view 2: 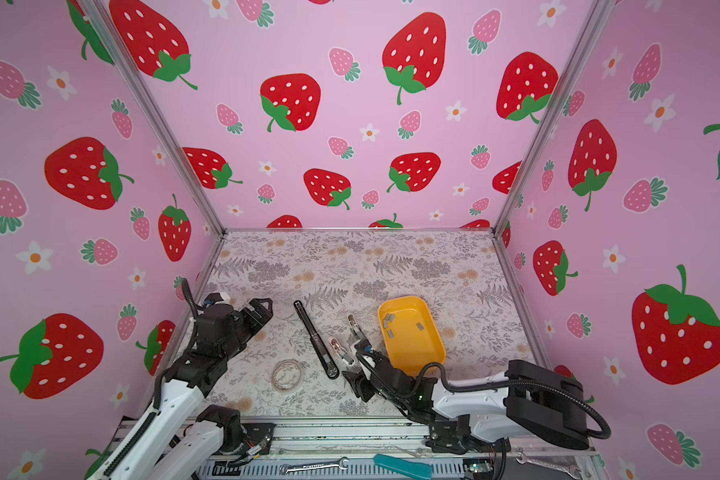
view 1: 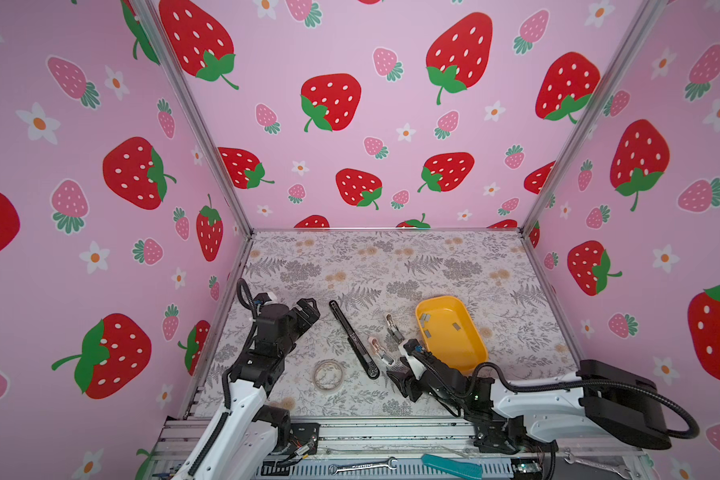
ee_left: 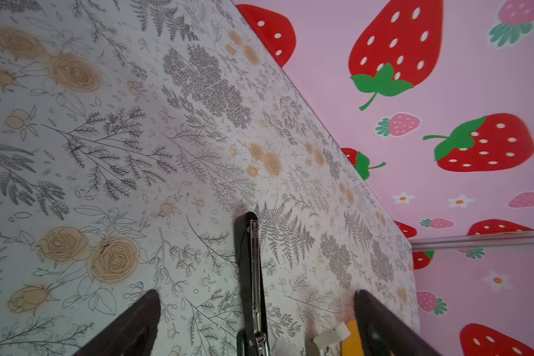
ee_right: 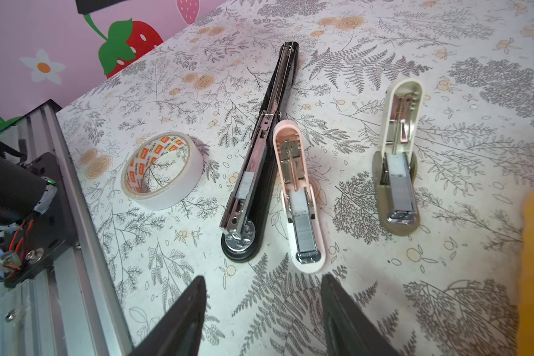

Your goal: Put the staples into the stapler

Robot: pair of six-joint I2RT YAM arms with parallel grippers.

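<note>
The right gripper (ee_right: 263, 277) hung low over the table, its two dark fingers partly spread with only bare tabletop between them, pinching nothing. It sat close to the metal-tipped end of the pink stapler (ee_right: 299, 197) without touching it. The left gripper (view 1: 310, 311) stood at its widest, empty, near the far tip of the long black stapler (view 1: 353, 338).

All three staplers lay opened flat on the floral tabletop (view 1: 391, 266): the black one, the pink one just beside it, and a cream stapler (ee_right: 398, 154) a little apart. A grey strip (ee_right: 304, 229) lay in the open channel of the pink one, and the other two showed the same. The loose staples (view 1: 425, 319) lay as a few short grey pieces inside the yellow tray (view 1: 458, 347), to the right of the staplers. A roll of tape (ee_right: 162, 171) lay flat to the left of the black stapler.

Pink walls (view 1: 350, 104) printed with strawberries closed in the table on three sides. A wrench (view 1: 362, 466) rested on the front rail.
</note>
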